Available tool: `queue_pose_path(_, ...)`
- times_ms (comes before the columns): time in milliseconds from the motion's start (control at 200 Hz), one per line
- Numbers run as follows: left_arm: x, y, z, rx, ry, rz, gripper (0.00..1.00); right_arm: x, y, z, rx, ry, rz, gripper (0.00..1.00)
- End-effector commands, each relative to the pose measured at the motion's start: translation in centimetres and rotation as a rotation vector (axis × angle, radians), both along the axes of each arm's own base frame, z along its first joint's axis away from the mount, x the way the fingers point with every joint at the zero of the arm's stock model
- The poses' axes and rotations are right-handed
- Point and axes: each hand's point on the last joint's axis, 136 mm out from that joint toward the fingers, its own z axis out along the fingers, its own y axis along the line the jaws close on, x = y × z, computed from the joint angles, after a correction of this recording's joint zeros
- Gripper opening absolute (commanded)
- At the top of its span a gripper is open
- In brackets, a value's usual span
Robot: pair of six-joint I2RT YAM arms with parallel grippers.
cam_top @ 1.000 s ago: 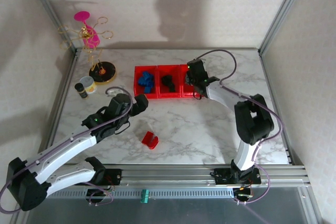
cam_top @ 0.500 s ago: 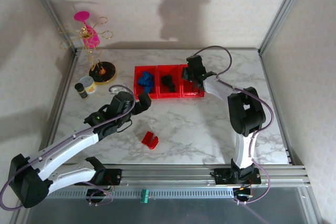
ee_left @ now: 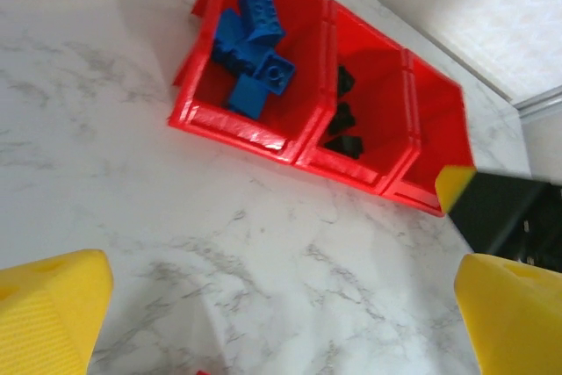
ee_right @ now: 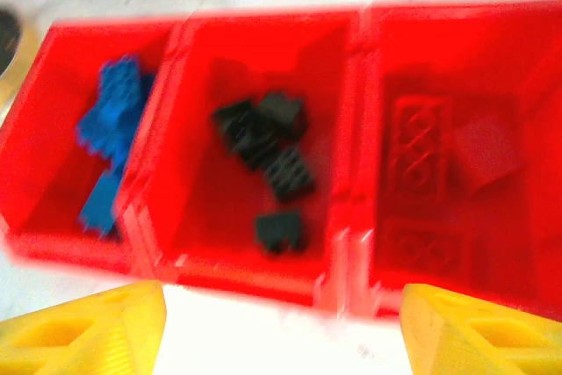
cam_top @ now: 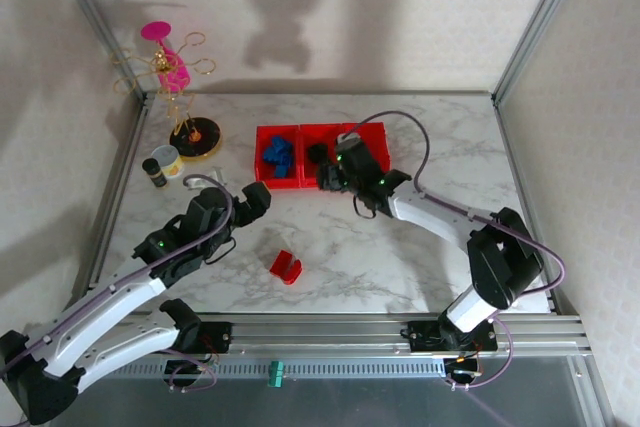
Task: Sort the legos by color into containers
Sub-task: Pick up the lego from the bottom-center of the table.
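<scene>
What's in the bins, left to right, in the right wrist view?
blue legos → black legos → red legos, one colour in each bin of the containers.
</scene>
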Motion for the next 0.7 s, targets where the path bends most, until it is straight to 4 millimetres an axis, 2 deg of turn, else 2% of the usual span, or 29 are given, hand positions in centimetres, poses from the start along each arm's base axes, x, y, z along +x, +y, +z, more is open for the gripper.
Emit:
queue_pose_path(0,-1.4,2.7,-2.0,0.042,0.053,0.089,1.0,-5.6,2.5,-2.0,-0.011,0.097,0.139,0.76)
queue_pose_path(170,-2.9,4.6,-2.0,0.02,0.051,0.144,1.0,-11.9,6.7,-4.3,0.007,0.203,0.285,0.8)
queue_pose_path(260,-3.5,5.4,-2.1,0.022,0.047,0.169,1.0,-14.3,8.6,-5.3,-0.025,0.189,0.384,0.82)
queue_pose_path(390,-3.9,5.7,-2.0,0.012,0.047,0.177,1.0,-15.4,8.7,-7.1,-0.074,0.248,0.359,0.84)
queue_pose_path(561,-4.1,6.0,-2.5,0.025,0.064,0.183,1.0,-17.6,7.3,-9.5,-0.091,0.347,0.252,0.86)
queue_pose_path(691,-3.9,5.7,-2.9,0.021,0.063,0.175,1.0,-19.1,7.9,-10.4,-0.109,0.365,0.267,0.86)
